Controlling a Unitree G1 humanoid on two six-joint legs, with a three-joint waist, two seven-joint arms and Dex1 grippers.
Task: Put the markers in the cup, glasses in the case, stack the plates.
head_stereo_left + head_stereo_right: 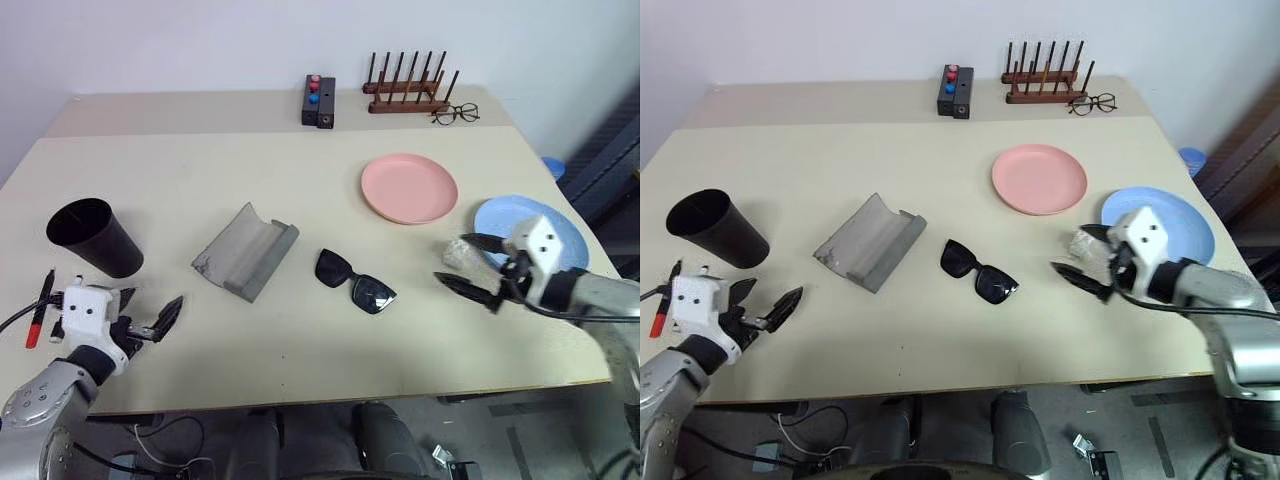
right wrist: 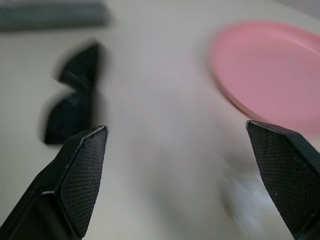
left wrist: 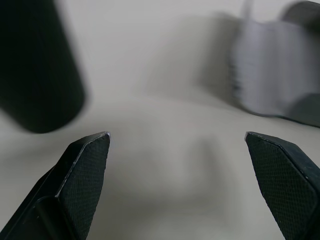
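Observation:
The black cup [image 1: 93, 236] stands at the table's left. A dark marker with one red end [image 1: 40, 308] lies near the front left edge. Just right of that marker my left gripper [image 1: 150, 315] hovers open and empty, facing the cup [image 3: 35, 75] and the grey case [image 1: 246, 250]. The black sunglasses [image 1: 354, 281] lie at centre. A pink plate [image 1: 409, 188] sits behind them, and a blue plate [image 1: 530, 232] lies to the right, partly hidden. My right gripper [image 1: 468, 265] is open over the blue plate's near left edge, with a pale blurred object [image 1: 460, 254] on the table between its fingers. I cannot tell what that object is.
At the back stand a wooden peg rack [image 1: 405, 85], thin clear spectacles [image 1: 456, 113] and a black box with red and blue buttons [image 1: 318, 100]. The table's front edge runs just below both grippers.

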